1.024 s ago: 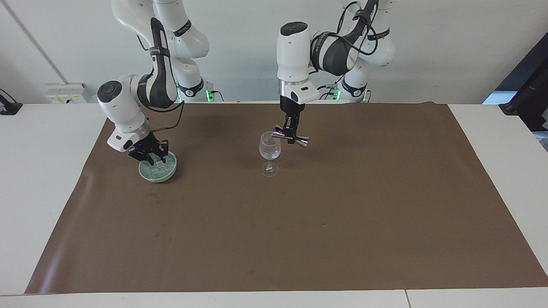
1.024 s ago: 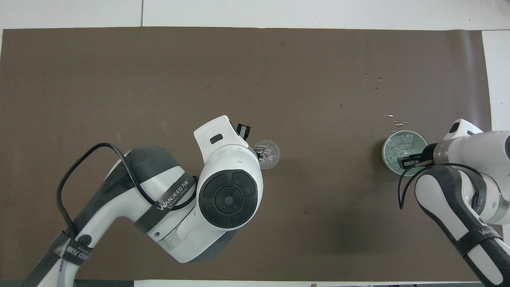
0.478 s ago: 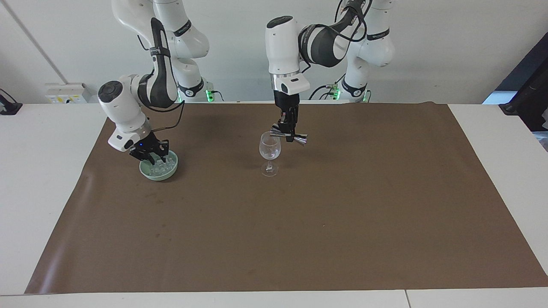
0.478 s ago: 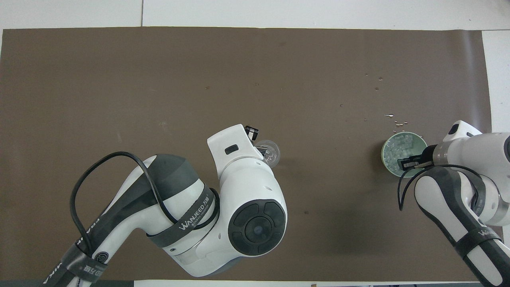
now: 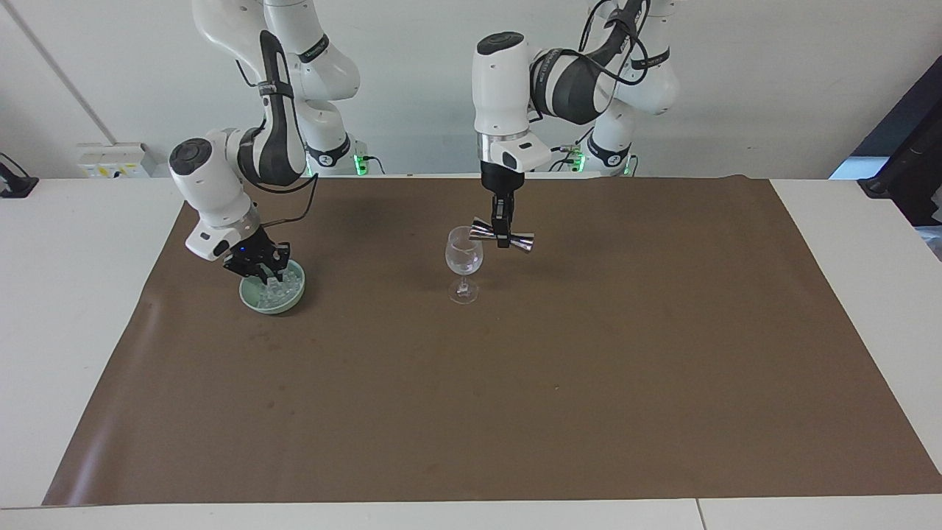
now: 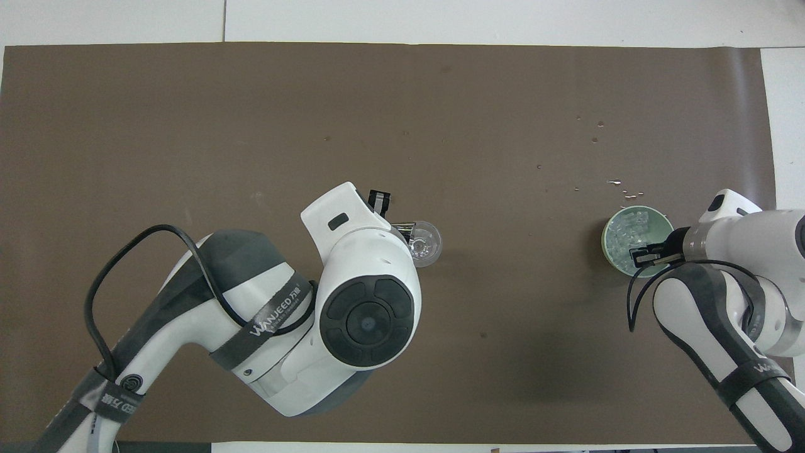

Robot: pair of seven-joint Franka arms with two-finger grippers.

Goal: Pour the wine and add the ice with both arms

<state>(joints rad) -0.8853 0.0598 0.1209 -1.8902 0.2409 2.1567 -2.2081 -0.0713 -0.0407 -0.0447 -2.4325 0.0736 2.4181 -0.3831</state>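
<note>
My left gripper is shut on a silver double-ended jigger. It holds the jigger nearly level, with one end at the rim of the clear stemmed glass that stands mid-mat. In the overhead view my left arm covers most of the jigger, and the glass shows beside it. My right gripper reaches down into the pale green bowl, among the ice. The bowl, the ice and the right gripper also show in the overhead view.
A brown mat covers the table, with white tabletop around it. Small water drops lie on the mat just farther from the robots than the bowl. A white socket panel sits just beyond the table's edge near the right arm's base.
My left arm moved a little, but the jigger stayed at the glass rim. My right gripper closed further in the bowl.
</note>
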